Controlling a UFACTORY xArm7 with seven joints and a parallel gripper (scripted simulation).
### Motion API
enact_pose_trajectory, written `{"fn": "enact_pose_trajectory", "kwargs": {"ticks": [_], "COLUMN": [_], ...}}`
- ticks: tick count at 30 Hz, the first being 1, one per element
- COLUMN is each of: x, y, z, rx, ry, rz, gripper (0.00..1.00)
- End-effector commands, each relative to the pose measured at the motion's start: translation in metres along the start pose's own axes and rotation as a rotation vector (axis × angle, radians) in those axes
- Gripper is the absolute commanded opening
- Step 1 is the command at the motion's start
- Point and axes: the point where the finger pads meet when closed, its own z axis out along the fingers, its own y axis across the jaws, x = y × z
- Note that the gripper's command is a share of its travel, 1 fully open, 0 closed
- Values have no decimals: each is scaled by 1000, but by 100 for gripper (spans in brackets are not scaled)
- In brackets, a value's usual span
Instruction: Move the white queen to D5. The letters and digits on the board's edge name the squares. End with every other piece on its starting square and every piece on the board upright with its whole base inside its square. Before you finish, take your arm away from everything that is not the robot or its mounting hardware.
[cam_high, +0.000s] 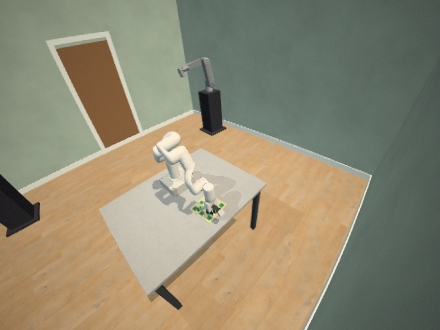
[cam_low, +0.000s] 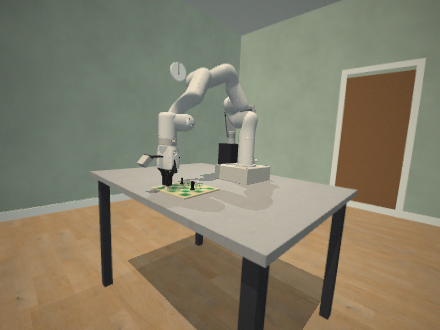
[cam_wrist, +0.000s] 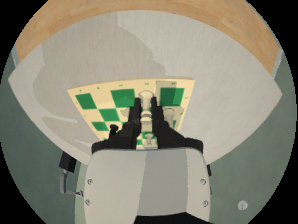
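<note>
wrist view: claw (cam_wrist: 147, 107) clamps white queen (cam_wrist: 147, 92); pale piece (cam_wrist: 172, 116) beside.

Grey table (cam_low: 280, 235), dark legs: chessboard (cam_low: 207, 190) near edge, arm's pedestal (cam_low: 260, 174) behind.
</note>
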Motion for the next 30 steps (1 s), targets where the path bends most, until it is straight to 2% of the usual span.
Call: {"fn": "enact_pose_trajectory", "kwargs": {"ticks": [1, 12, 16, 22, 24, 30], "x": [2, 2, 2, 2, 2, 1], "y": [0, 0, 0, 0, 0, 0], "z": [-2, -2, -8, -43, -43, -87], "rx": [-1, -1, -1, -1, -1, -1], "ry": [5, 5, 5, 5, 5, 5], "rz": [0, 0, 0, 0, 0, 0], "gripper": [0, 0, 0, 0, 0, 0]}}
